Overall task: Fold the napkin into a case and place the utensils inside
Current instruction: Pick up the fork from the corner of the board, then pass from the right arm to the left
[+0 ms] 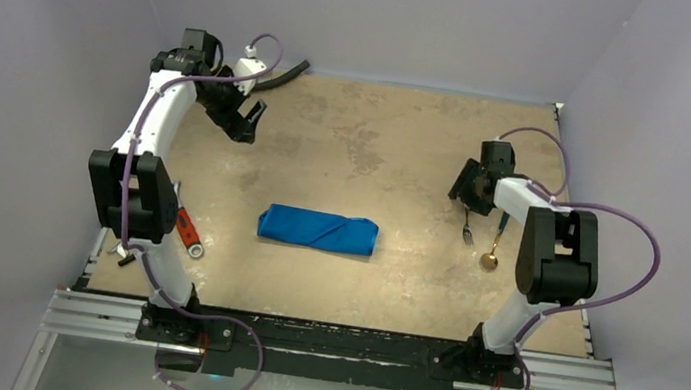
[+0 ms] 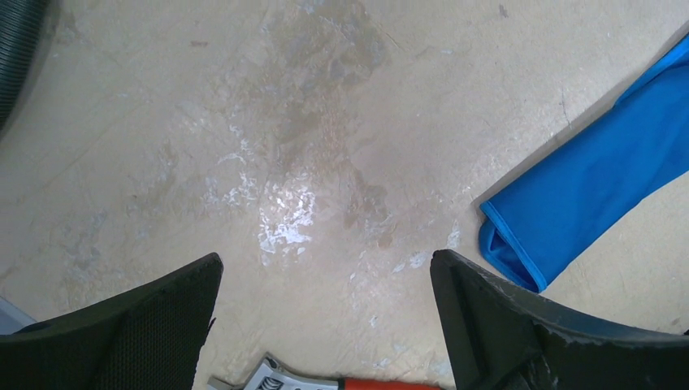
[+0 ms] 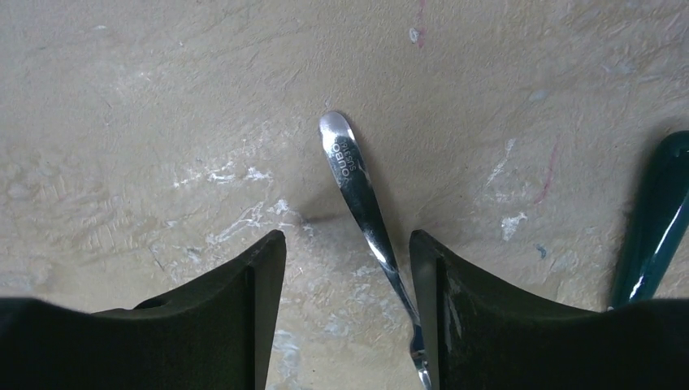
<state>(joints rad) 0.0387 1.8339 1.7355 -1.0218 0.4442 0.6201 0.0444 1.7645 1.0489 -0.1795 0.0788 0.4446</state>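
The napkin (image 1: 318,230) lies mid-table, folded into a narrow flat blue case; one open end of it (image 2: 585,187) shows in the left wrist view. My left gripper (image 1: 248,122) (image 2: 327,260) hovers wide open over bare table at the far left, holding nothing. My right gripper (image 1: 467,196) (image 3: 348,244) is low over the silver fork (image 1: 466,233). The fork's handle (image 3: 357,183) lies on the table between the open jaws, close against the right finger (image 3: 455,309) and apart from the left one. The spoon (image 1: 491,255) lies just right of the fork, its dark green handle (image 3: 658,219) outside the jaws.
A silver wrench with a red handle (image 1: 187,232) (image 2: 325,382) lies by the left arm. A black hose (image 1: 281,76) (image 2: 16,49) curves along the far left wall. Grey walls close in three sides.
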